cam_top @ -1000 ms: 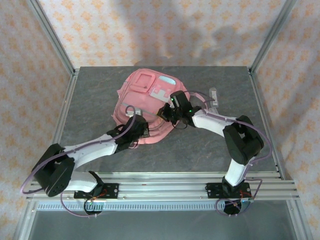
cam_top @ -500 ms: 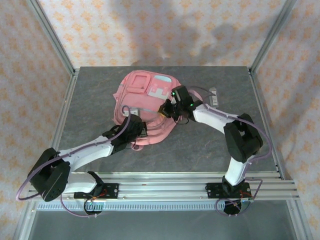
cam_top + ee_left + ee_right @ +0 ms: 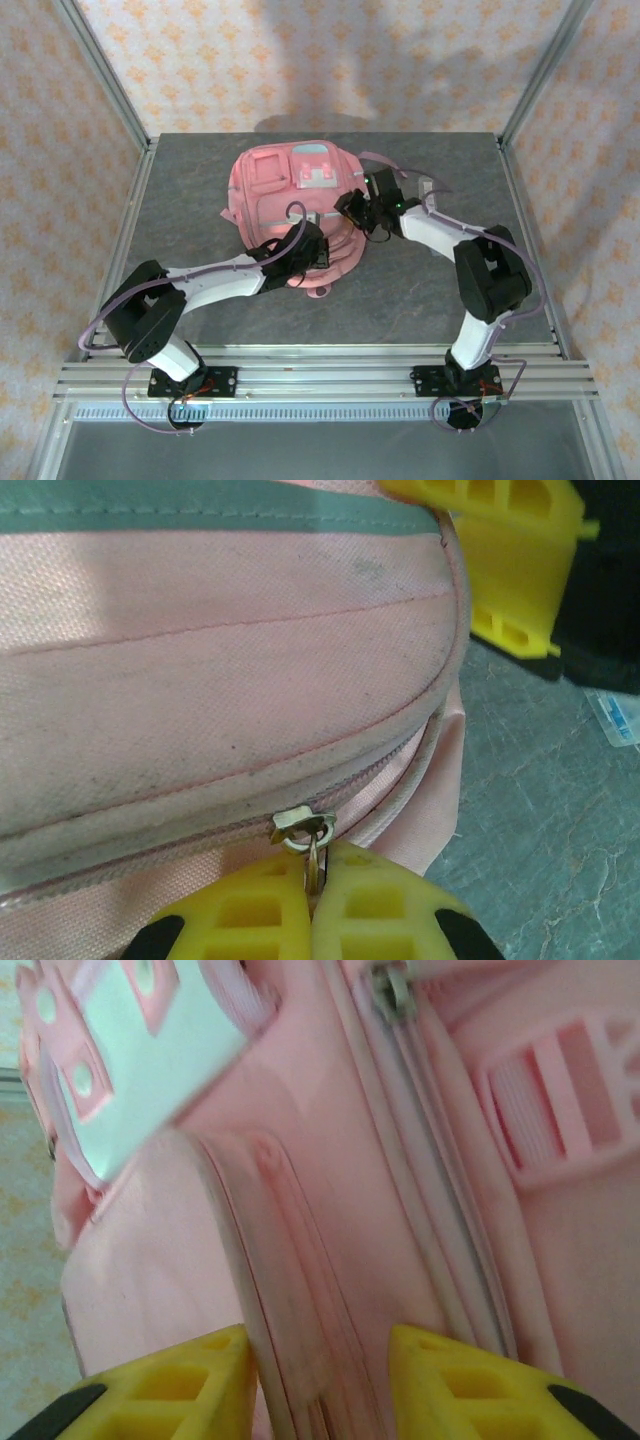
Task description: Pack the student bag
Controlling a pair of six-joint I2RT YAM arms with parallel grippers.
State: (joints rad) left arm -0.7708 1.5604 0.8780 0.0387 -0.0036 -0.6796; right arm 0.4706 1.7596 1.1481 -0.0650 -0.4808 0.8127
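Observation:
The student bag (image 3: 275, 195), pink with a light-blue and white patch (image 3: 315, 172), lies at the middle of the table. My left gripper (image 3: 312, 256) sits at the bag's near edge. In the left wrist view that gripper (image 3: 318, 858) is shut on the metal zipper pull (image 3: 316, 862), just below the slider (image 3: 302, 825). My right gripper (image 3: 352, 206) is at the bag's right side. In the right wrist view this gripper (image 3: 320, 1345) is open, its yellow fingers (image 3: 190, 1375) standing either side of a pink seam ridge (image 3: 300, 1290). A second zipper slider (image 3: 393, 990) lies further up.
A small clear packet (image 3: 427, 187) lies on the grey table (image 3: 180, 190) just right of the bag, behind the right arm; the packet (image 3: 615, 715) also appears in the left wrist view. Metal frame posts (image 3: 105, 75) bound the table. Bare table lies left of and in front of the bag.
The right gripper's jaws have come apart and it has shifted right. The left arm has swung rightward along the bag's near edge, still holding the pull. The bag has turned and shifted.

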